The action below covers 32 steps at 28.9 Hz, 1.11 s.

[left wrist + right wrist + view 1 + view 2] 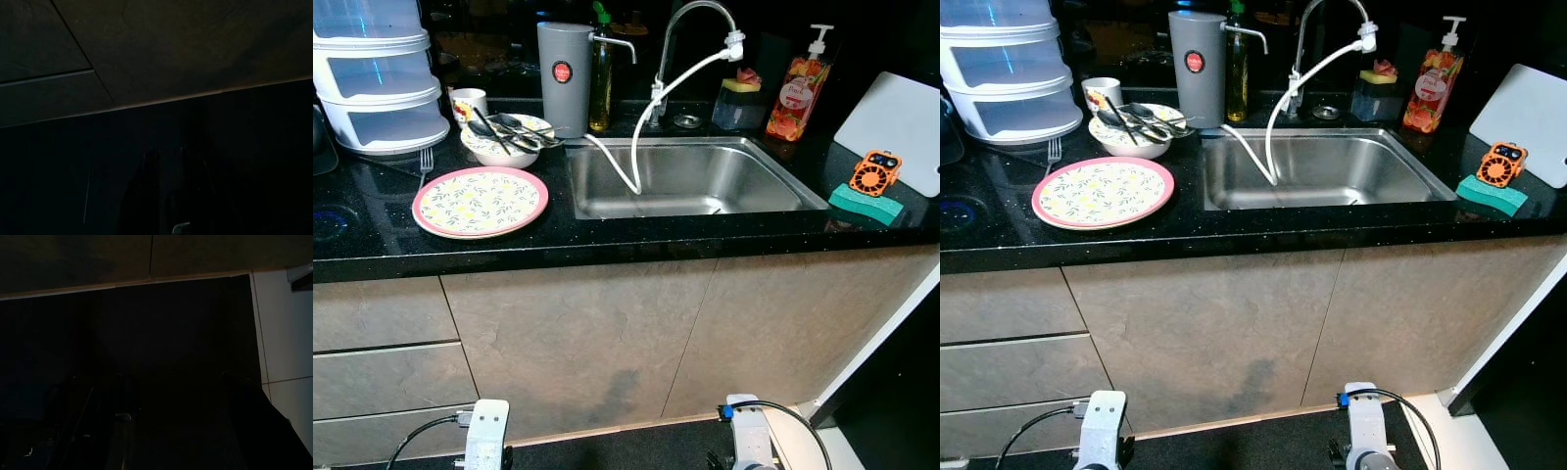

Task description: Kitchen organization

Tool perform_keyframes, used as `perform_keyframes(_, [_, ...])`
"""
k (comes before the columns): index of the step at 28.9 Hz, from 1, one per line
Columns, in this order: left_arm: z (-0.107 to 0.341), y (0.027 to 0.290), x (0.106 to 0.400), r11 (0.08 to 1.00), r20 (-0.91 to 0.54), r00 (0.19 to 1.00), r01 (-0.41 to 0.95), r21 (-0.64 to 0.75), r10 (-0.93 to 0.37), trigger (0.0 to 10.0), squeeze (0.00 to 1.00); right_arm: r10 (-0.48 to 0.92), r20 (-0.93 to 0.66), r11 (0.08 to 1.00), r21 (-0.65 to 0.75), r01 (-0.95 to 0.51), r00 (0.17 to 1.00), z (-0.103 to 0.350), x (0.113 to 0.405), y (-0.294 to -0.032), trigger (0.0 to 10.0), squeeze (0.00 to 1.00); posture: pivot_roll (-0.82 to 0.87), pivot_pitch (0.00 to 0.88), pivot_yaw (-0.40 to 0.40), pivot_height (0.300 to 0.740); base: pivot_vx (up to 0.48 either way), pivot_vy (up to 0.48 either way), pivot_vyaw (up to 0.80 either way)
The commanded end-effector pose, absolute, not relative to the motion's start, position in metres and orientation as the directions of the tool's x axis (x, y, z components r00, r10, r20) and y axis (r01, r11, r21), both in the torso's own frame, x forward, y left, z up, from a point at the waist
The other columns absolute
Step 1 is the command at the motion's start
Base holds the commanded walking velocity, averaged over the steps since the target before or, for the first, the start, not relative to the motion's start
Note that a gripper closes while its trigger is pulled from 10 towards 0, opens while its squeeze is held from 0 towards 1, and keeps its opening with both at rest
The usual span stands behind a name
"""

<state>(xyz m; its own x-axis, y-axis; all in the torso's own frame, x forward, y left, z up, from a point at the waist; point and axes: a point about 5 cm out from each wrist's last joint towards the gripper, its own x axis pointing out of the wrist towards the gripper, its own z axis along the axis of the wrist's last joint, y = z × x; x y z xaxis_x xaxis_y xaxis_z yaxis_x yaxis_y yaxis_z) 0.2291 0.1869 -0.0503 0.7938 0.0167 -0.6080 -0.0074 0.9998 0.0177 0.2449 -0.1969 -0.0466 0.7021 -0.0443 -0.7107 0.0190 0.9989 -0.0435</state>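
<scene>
Fingers of both grippers could not be read as open or closed: the left wrist view was nearly black, with only two dim finger shapes (pixel 151 166) over dark floor below the cabinet fronts, and the right wrist view gave just murky outlines beside a strip of pale tile. Both arms hung idle, the left arm (pixel 487 431) and right arm (pixel 746 431) low before the cabinet (pixel 578 343). On the black counter (pixel 636 235) a pink-rimmed plate (pixel 481 201) with a lemon pattern lay flat, left of the sink (pixel 690 176). Behind it sat a bowl (pixel 504 142) with cutlery heaped in it, a mug (pixel 468 103) just beyond, and a fork (pixel 425 162) lying near the plate's far left edge. Stacked white containers (pixel 377 73) stood at the far left. A grey canister (pixel 565 78) and an oil bottle (pixel 601 73) stood at the sink's back left corner, beside the tap (pixel 690 39), whose white hose (pixel 641 147) dropped into the basin. A soap pump bottle (pixel 798 93) stood at the back right. Right of the sink lay a green sponge (pixel 867 204), a small orange fan (pixel 875 171) touching it, and a white board (pixel 896 127) leaning behind.
</scene>
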Motion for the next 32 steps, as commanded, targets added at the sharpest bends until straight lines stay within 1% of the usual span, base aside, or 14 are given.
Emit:
perform_keyframes(1, [-0.054,0.19,0.224,1.0,-0.629,0.777,-0.013,0.025,0.026,10.0,0.0,-0.049,-0.729,0.999,-0.045,0.024,0.683,-0.05,0.24,-0.197,10.0,0.0,0.02,0.057,-0.042,0.74,0.0,0.0,0.0])
perform_keyframes(7, [-0.049,0.189,0.231,0.999,-0.614,0.79,0.025,0.031,-0.001,10.0,0.0,-0.053,-0.727,0.999,-0.045,0.029,0.685,-0.05,0.24,-0.198,10.0,0.0,0.02,0.063,-0.05,0.74,0.0,0.0,0.0])
perform_keyframes(10, [-0.045,0.192,0.238,0.999,-0.604,0.797,0.022,0.035,0.003,10.0,0.0,-0.051,-0.726,0.999,-0.047,0.025,0.686,-0.05,0.241,-0.198,10.0,0.0,0.02,0.071,-0.05,0.74,0.0,0.0,0.0])
perform_keyframes(14, [-0.04,0.195,0.244,1.0,-0.596,0.803,0.009,0.006,-0.004,10.0,0.0,-0.051,-0.726,0.999,-0.046,0.027,0.686,-0.049,0.241,-0.198,10.0,0.0,0.02,0.069,-0.047,0.74,0.0,0.0,0.0])
perform_keyframes(17, [-0.04,0.198,0.245,1.0,-0.599,0.801,-0.004,0.006,0.007,10.0,0.0,-0.051,-0.725,0.999,-0.045,0.026,0.687,-0.049,0.242,-0.198,10.0,0.0,0.02,0.084,-0.036,0.74,0.0,0.0,0.0])
perform_keyframes(21, [-0.041,0.2,0.243,1.0,-0.604,0.797,-0.015,0.006,0.016,10.0,0.0,-0.056,-0.722,0.998,-0.04,0.04,0.689,-0.049,0.243,-0.197,10.0,0.0,0.02,0.077,-0.035,0.74,0.0,0.0,0.0])
perform_keyframes(26, [-0.043,0.195,0.241,1.0,-0.606,0.796,-0.025,-0.007,0.016,10.0,0.0,-0.057,-0.723,0.998,-0.041,0.04,0.689,-0.048,0.244,-0.197,10.0,0.0,0.02,0.101,-0.041,0.74,0.0,0.0,0.0])
perform_keyframes(30, [-0.046,0.192,0.238,0.999,-0.616,0.788,-0.031,-0.015,0.015,10.0,0.0,-0.051,-0.723,0.999,-0.039,0.034,0.689,-0.047,0.245,-0.197,10.0,0.0,0.02,0.094,-0.046,0.74,0.0,0.0,0.0])
perform_keyframes(32, [-0.047,0.192,0.237,0.997,-0.621,0.783,-0.065,-0.04,0.026,10.0,0.0,-0.053,-0.722,0.999,-0.042,0.033,0.69,-0.047,0.245,-0.197,10.0,0.0,0.02,0.106,-0.047,0.74,0.0,0.0,0.0])
